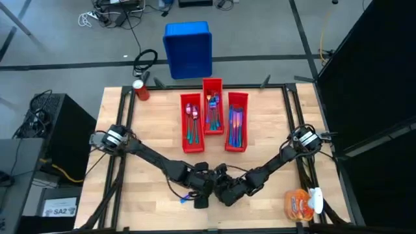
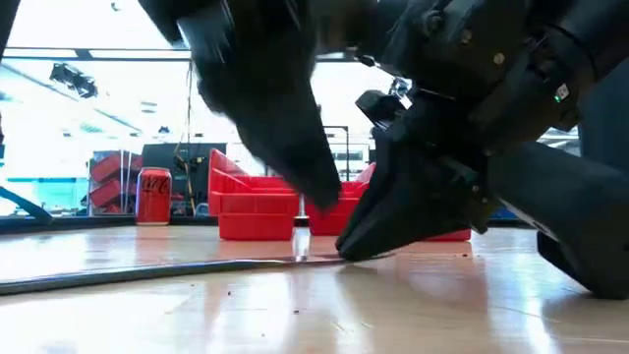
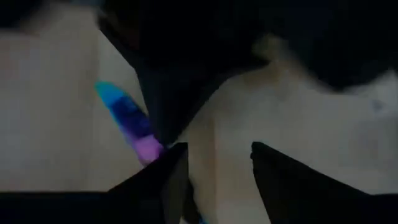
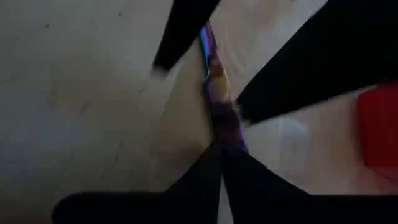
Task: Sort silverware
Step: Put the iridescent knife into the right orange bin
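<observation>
Both arms meet near the table's front centre. A slim blue-and-purple piece of silverware (image 4: pixel 216 93) lies flat on the wood (image 2: pixel 197 267). My right gripper (image 4: pixel 221 149) is shut on it. My left gripper (image 3: pixel 217 162) is open just beside it, with one finger (image 4: pixel 177 37) on each side of the piece in the right wrist view. Three long red bins (image 1: pixel 212 107) at the far centre hold the other silverware (image 1: pixel 236 123), sorted into rows. My right gripper pinches the purple stretch of the piece (image 4: pixel 229 127) between its two fingers. The fingers slant down from the table's right, tips at the tabletop (image 2: pixel 344 252). The piece stays level on the wood, its long free end (image 2: pixel 118 273) reaching left. Whether my left gripper touches the piece, I cannot tell.
A red drink can (image 1: pixel 141 90) stands at the far left corner. A blue crate (image 1: pixel 188 49) sits on the floor beyond the table. An orange-and-white packet (image 1: pixel 302 203) lies at the near right corner. Bare wood stretches left and right of the bins.
</observation>
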You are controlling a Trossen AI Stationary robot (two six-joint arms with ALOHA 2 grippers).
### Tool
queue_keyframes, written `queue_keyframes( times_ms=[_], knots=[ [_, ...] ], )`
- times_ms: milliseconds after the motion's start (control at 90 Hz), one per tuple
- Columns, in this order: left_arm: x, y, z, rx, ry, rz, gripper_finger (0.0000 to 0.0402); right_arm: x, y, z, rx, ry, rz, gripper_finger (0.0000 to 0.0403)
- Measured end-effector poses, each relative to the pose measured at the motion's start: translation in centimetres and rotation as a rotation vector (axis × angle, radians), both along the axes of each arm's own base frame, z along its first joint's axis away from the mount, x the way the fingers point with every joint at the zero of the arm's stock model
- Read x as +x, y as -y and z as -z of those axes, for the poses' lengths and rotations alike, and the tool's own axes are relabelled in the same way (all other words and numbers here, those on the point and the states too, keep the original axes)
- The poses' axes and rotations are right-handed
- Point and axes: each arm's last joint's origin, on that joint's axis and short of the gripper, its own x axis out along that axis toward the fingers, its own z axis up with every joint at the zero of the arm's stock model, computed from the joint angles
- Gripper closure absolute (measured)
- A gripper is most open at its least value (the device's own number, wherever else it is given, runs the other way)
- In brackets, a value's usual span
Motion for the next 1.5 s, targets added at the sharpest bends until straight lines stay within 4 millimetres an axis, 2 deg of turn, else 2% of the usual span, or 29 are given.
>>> queue_keyframes(
  times_ms=[144,333,511,644,1000,1289,1500],
  knots=[
    [-1.3,0.6,-2.2,0.06,0.054,-0.031,0.0241,-0.2,-0.2,-0.5,-0.036,0.031,0.02,0.0402],
    [-2.2,1.5,-3.0,0.064,0.079,-0.045,0.0241,-0.2,-0.1,-1.1,-0.058,0.046,0.031,0.0402],
    [-2.4,1.3,-1.8,0.106,0.015,-0.075,0.0241,-0.5,-0.3,-0.9,-0.008,0.01,0.006,0.0402],
    [-2.3,1.0,-0.6,0.137,-0.033,-0.102,0.0241,-1.0,-0.6,-0.8,-0.054,0.003,0.025,0.0403],
    [-2.3,0.0,2.4,0.037,0.016,-0.09,0.0282,-3.4,-3.9,-1.2,-0.2,0.096,0.024,0.0403],
    [-1.7,-1.2,2.5,0.029,0.021,-0.127,0.0296,-3.4,-4.1,-0.7,-0.115,0.09,0.041,0.0403],
    [-1.5,-1.7,2.5,0.01,0.013,-0.15,0.0298,-2.6,-3.1,-0.1,0.099,0.018,0.076,0.0403]
  ],
)
